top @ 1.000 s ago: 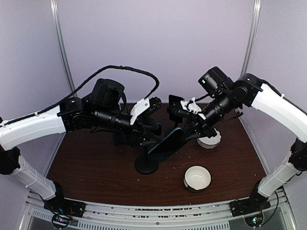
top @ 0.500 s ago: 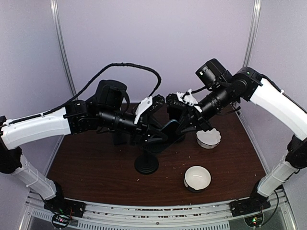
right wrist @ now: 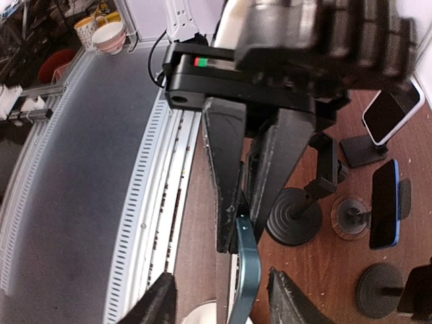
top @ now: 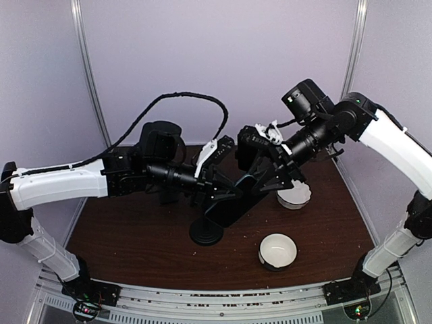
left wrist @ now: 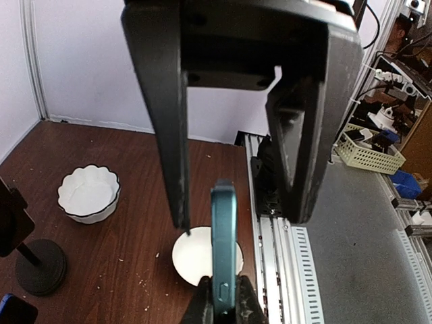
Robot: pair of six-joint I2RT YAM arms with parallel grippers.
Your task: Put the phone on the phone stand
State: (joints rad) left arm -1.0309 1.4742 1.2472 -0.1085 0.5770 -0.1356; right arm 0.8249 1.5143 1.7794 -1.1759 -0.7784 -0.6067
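My left hand is clamped on the phone [right wrist: 246,270]. In the right wrist view the left hand's two fingers converge on one end of the slab, one on each flat face, and the phone runs edge-on down the middle of the frame. My right hand is half open. In the right wrist view its fingers straddle the phone with clear space on both sides and touch nothing.

From overhead the phone hangs tilted at the centre of the frame, between the two hands. It is above and just right of the black phone stand [top: 206,233]. Whether its lower end already touches the stand's cradle I cannot tell.

I judge the phone to be rigid, thin and moderately heavy for its size. It has slick flat faces and a teal case rim that should give a little more bite. Pinched at one end, its weight levers about the grip, so it could pivot or creep if I swing it fast.

If the right hand takes over again, I would close it across the faces near mid-length, clear of the side button [left wrist: 223,290]. The screen is the fragile part, so I would not want it to drop onto the tabletop [top: 135,236]. The white bowl [top: 277,251] and scalloped bowl [top: 293,196] sit at lower right, near but apart.
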